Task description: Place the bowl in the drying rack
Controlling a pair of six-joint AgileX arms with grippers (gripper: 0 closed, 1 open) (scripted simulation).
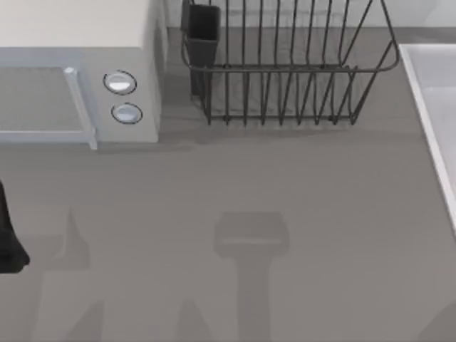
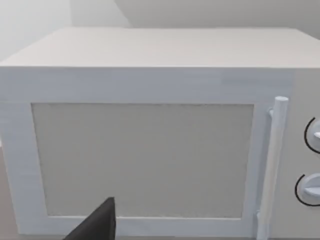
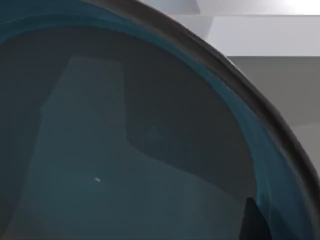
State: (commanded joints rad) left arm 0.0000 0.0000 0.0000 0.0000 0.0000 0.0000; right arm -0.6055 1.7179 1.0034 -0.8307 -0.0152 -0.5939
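Note:
The bowl [image 3: 140, 150] sits right up against the right wrist camera, its blue inside turned toward it and a dark rim arching across. One dark fingertip [image 3: 252, 220] of my right gripper lies on the inside of the bowl's wall near the rim, so the gripper is shut on the bowl. The drying rack [image 1: 285, 71], a dark wire basket with upright bars and a flared rim, stands at the back centre of the table with a dark rectangular cup [image 1: 202, 32] at its left corner. My left arm [image 1: 8, 242] stays parked at the table's left edge.
A white microwave [image 1: 78, 78] with two round knobs stands at the back left, just left of the rack; the left wrist camera faces its door [image 2: 142, 160]. A white raised edge [image 1: 431, 121] runs along the table's right side. Arm shadows fall on the open grey tabletop [image 1: 249, 242].

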